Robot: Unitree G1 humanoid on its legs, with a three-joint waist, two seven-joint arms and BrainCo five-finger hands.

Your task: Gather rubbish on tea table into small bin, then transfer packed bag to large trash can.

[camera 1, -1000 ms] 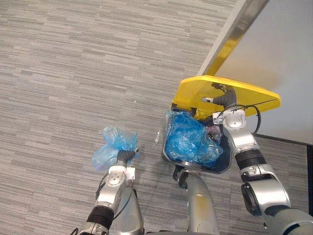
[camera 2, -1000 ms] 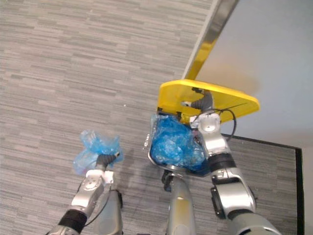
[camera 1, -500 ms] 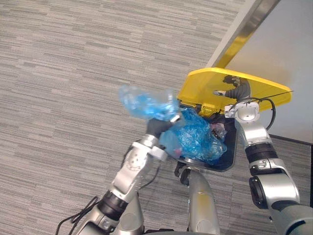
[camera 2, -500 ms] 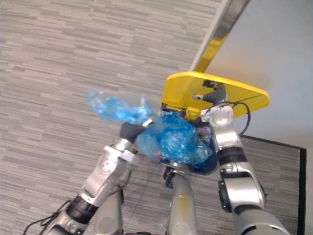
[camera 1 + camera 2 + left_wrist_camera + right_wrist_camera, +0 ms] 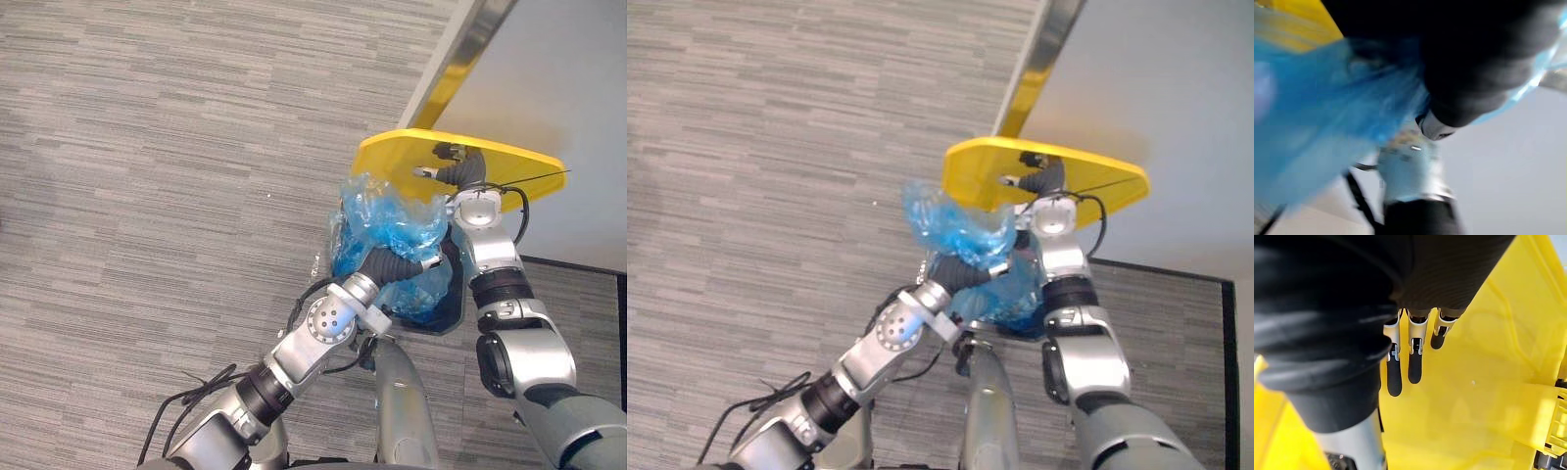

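Observation:
A crumpled blue rubbish bag [image 5: 390, 210] hangs over the open mouth of the large dark trash can [image 5: 448, 311]. My left hand [image 5: 396, 266] is shut on the bag's lower bunched part, reaching in from the lower left. The same blue plastic [image 5: 1312, 122] sits close against the hand in the left wrist view. Inside the can lies a blue liner [image 5: 427, 294] with rubbish. The can's yellow lid [image 5: 495, 168] is tipped up, and my right hand [image 5: 453, 174] rests open against its underside, its straight fingers [image 5: 1400, 367] flat on the yellow plastic [image 5: 1484, 382].
Grey striped carpet [image 5: 147, 196] spreads to the left and front of the can. A white wall [image 5: 558, 88] with a metal edge strip [image 5: 460, 59] stands right behind the can. A dark border [image 5: 1176, 279] runs along the wall's foot.
My left hand has swung the blue bag up from low on the left and across to the right, over the can's mouth. The right hand still holds the lid up.

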